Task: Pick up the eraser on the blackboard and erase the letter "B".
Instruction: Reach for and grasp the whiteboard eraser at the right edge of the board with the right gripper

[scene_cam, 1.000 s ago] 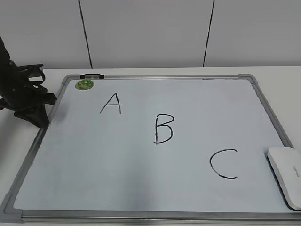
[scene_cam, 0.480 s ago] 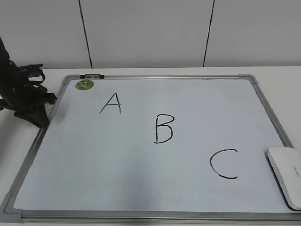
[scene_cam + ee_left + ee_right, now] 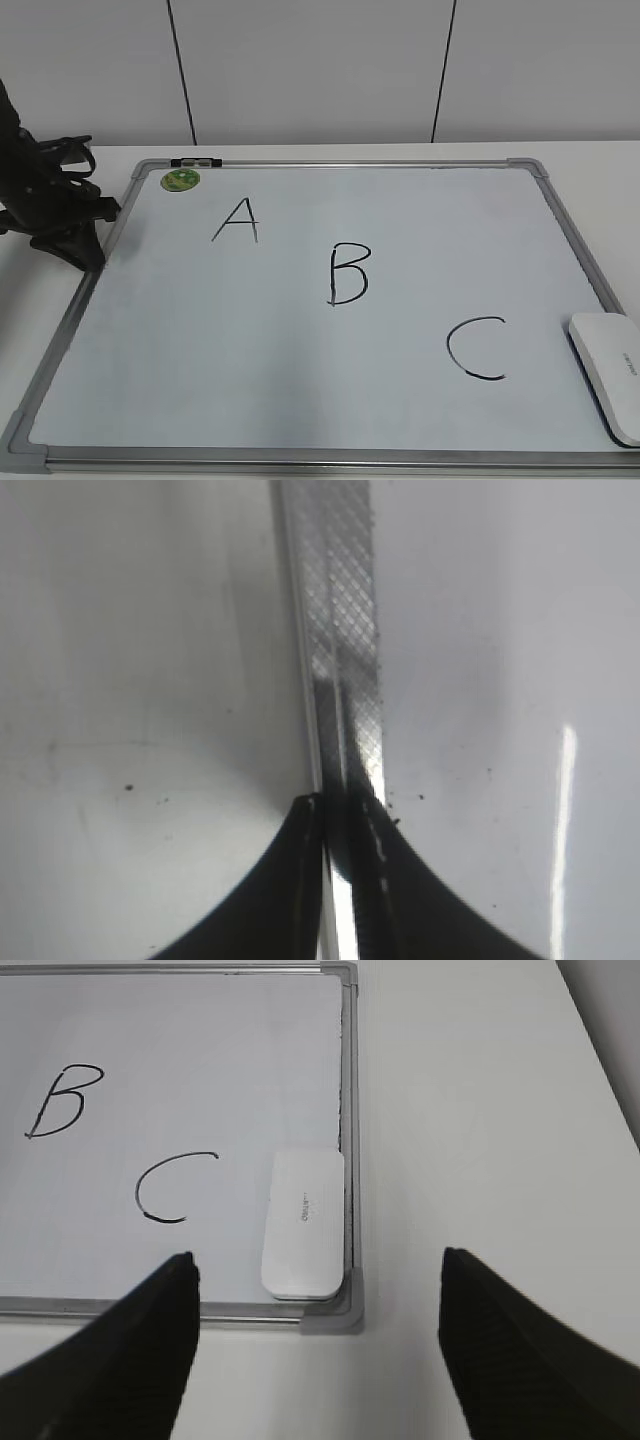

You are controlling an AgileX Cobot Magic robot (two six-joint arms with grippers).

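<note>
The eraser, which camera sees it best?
The right wrist view: the whole eraser shows, lying in the board's corner beside the C. The exterior view cuts its edge off at the frame. The left wrist view misses it.

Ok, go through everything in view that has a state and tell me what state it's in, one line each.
Eraser: lying flat in the board's corner, untouched.
B: intact, not erased.
A: intact.
C: intact.
Board: flat on the table.
Left hand: shut, over the board's frame, holding nothing.
Right hand: open, above the eraser, empty.
</note>
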